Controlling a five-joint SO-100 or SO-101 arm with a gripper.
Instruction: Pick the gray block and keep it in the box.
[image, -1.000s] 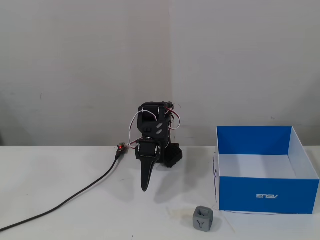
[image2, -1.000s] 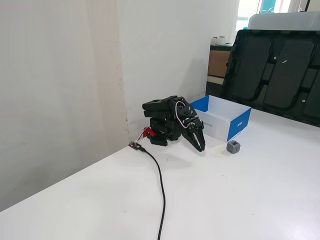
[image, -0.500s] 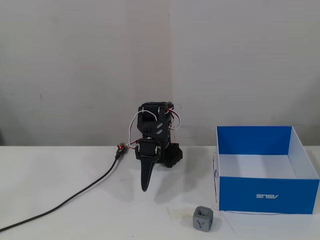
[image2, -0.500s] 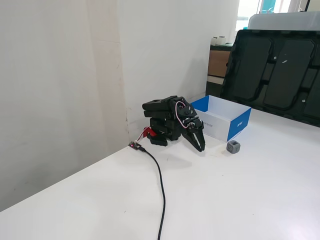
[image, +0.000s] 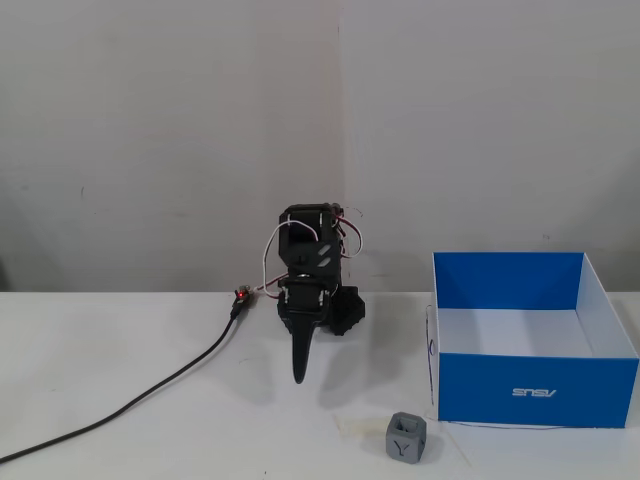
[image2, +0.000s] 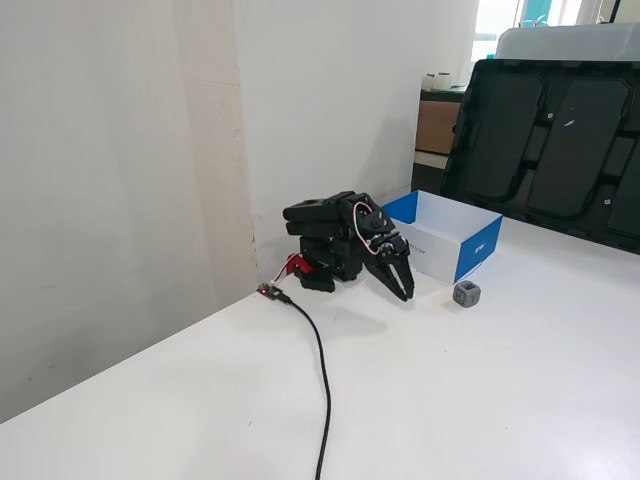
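Nothing is done yet: the gray block (image: 405, 437) sits on the table just left of the blue box (image: 534, 388), and the empty gripper (image: 300, 377), fingers together, hangs well apart.

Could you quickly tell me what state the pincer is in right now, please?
Pincer: closed and empty, pointing down above the table; the gray block sits untouched beside the box.

Low frontal fixed view facing wall, oblique side fixed view farther back, both showing arm (image: 305, 285) (image2: 340, 240).

Bare table (image: 150, 340) around gray block (image: 406, 438)
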